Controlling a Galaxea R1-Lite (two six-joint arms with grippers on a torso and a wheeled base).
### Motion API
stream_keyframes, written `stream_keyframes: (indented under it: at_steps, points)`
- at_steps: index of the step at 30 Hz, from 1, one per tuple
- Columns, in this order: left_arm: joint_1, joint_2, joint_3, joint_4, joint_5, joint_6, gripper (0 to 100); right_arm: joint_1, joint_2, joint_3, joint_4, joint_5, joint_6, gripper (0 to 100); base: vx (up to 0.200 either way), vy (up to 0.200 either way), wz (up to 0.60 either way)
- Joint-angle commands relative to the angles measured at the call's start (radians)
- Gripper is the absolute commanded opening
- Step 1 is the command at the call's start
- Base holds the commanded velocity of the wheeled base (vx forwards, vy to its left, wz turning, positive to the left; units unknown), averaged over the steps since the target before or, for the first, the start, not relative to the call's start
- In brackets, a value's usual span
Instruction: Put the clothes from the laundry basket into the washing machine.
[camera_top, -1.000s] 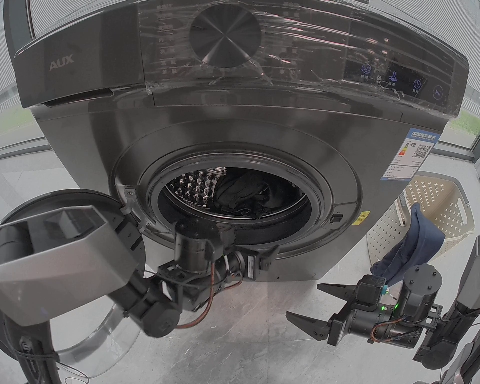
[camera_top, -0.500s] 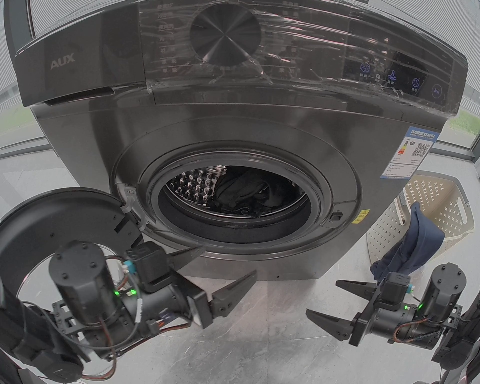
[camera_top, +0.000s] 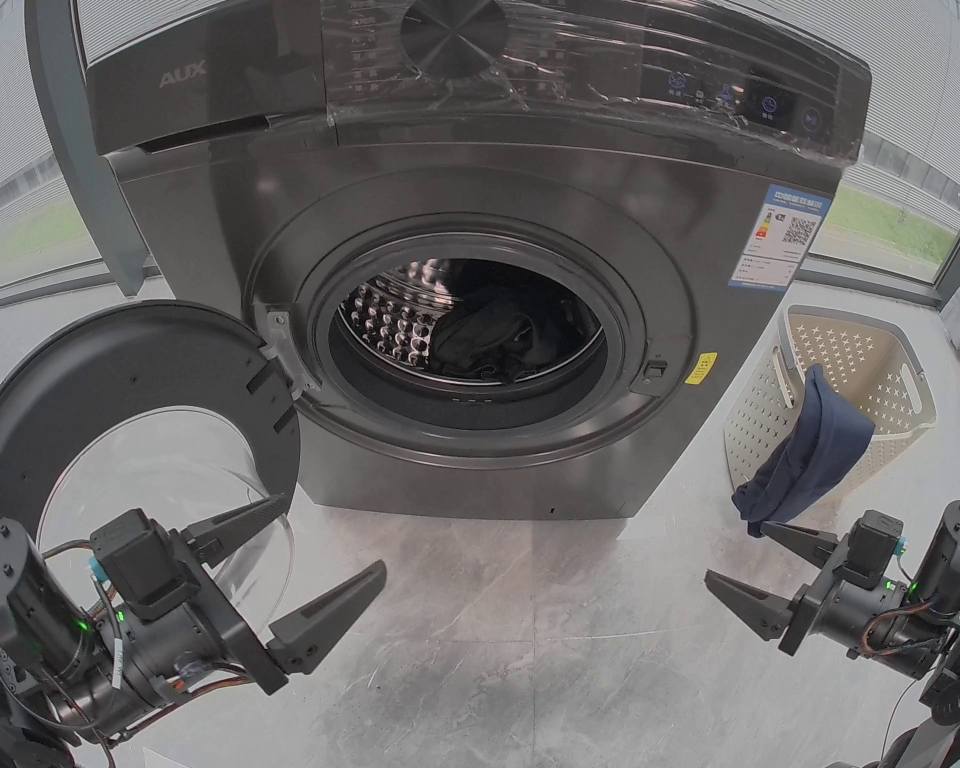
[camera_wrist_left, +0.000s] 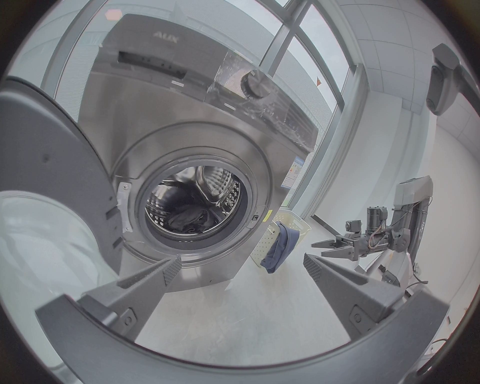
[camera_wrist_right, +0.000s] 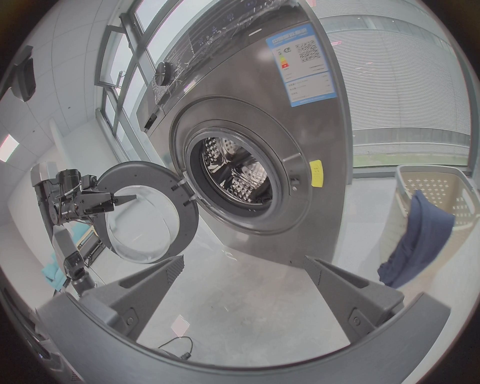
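The grey washing machine (camera_top: 480, 170) stands ahead with its round door (camera_top: 150, 420) swung open to the left. Dark clothes (camera_top: 490, 335) lie in the drum (camera_wrist_left: 192, 220). A cream laundry basket (camera_top: 870, 370) stands at the machine's right, a navy garment (camera_top: 810, 450) draped over its front rim (camera_wrist_right: 417, 240). My left gripper (camera_top: 320, 555) is open and empty, low at the front left beside the door. My right gripper (camera_top: 765, 570) is open and empty, low at the front right, a little short of the garment's lower end.
Pale marbled floor (camera_top: 520, 620) spreads between the grippers and the machine. Windows run behind the machine on both sides. The open door's glass bowl (camera_top: 170, 480) bulges toward my left arm.
The head view has drawn back, so the machine looks smaller and higher. My left arm came away from the drum opening and rose to the front left. My right gripper drifted right and up.
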Motion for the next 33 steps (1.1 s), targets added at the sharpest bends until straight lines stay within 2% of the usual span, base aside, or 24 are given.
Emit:
stream_keyframes:
  at_steps: [1, 2, 3, 6, 7, 10, 12, 13, 15, 16, 22, 24, 26, 27, 28, 30, 33]
  points:
    - [0.090, -0.175, 0.072, 0.045, 0.006, 0.055, 100, -0.123, -0.319, 0.018, 0.241, 0.000, -0.027, 100, -0.200, 0.000, 0.00]
    - [0.092, -0.178, 0.075, 0.047, 0.006, 0.056, 100, -0.126, -0.327, 0.018, 0.250, 0.000, -0.027, 100, -0.200, 0.000, 0.00]
    - [0.107, -0.222, 0.101, 0.066, 0.007, 0.069, 100, -0.151, -0.421, 0.018, 0.346, -0.002, -0.030, 100, -0.200, 0.000, 0.00]
    - [0.173, -0.291, 0.134, 0.093, 0.015, 0.087, 100, -0.200, -0.552, 0.016, 0.481, -0.002, -0.041, 100, -0.200, 0.000, 0.00]
    - [0.206, -0.329, 0.143, 0.105, 0.015, 0.089, 100, -0.232, -0.612, 0.018, 0.530, -0.003, -0.050, 100, 0.000, 0.000, 0.00]
    - [0.242, -0.403, 0.149, 0.155, 0.018, 0.086, 100, -0.307, -0.756, 0.012, 0.642, -0.002, -0.071, 100, 0.000, 0.000, 0.00]
    - [0.261, -0.472, 0.149, 0.224, 0.030, 0.089, 100, -0.355, -0.853, 0.004, 0.716, 0.000, -0.081, 100, 0.000, 0.000, 0.00]
    - [0.282, -0.550, 0.144, 0.303, 0.059, 0.092, 100, -0.396, -0.938, -0.004, 0.791, 0.000, -0.084, 100, 0.000, -0.200, 0.00]
    - [0.288, -0.572, 0.143, 0.326, 0.067, 0.093, 100, -0.407, -0.961, -0.005, 0.813, 0.000, -0.084, 100, 0.000, -0.200, 0.00]
    - [0.325, -0.688, 0.147, 0.478, 0.093, 0.096, 100, -0.470, -1.100, -0.027, 0.948, 0.001, -0.087, 100, 0.000, -0.200, 0.00]
    - [0.440, -0.946, 0.143, 0.748, 0.076, 0.095, 100, -0.565, -1.358, -0.081, 1.244, 0.006, -0.087, 100, 0.000, -0.200, 0.00]
    - [0.469, -1.008, 0.149, 0.810, 0.061, 0.095, 100, -0.565, -1.365, -0.071, 1.264, 0.001, -0.081, 100, 0.000, -0.200, 0.00]
    - [0.494, -1.081, 0.149, 0.892, 0.043, 0.095, 100, -0.565, -1.359, -0.024, 1.222, 0.003, -0.082, 100, 0.000, -0.200, 0.00]
    - [0.494, -1.081, 0.149, 0.892, 0.043, 0.095, 100, -0.565, -1.359, -0.024, 1.222, 0.003, -0.082, 100, 0.000, -0.200, 0.00]
    - [0.523, -1.144, 0.147, 0.970, 0.021, 0.096, 100, -0.564, -1.361, 0.018, 1.215, -0.008, -0.093, 100, 0.000, -0.200, 0.00]
    - [0.560, -1.190, 0.149, 1.050, 0.009, 0.099, 100, -0.561, -1.362, 0.008, 1.251, -0.017, -0.097, 100, 0.000, -0.200, 0.00]
    - [0.612, -1.222, 0.144, 1.165, 0.018, 0.115, 100, -0.554, -1.376, 0.004, 1.264, -0.011, -0.114, 100, 0.000, -0.200, 0.00]
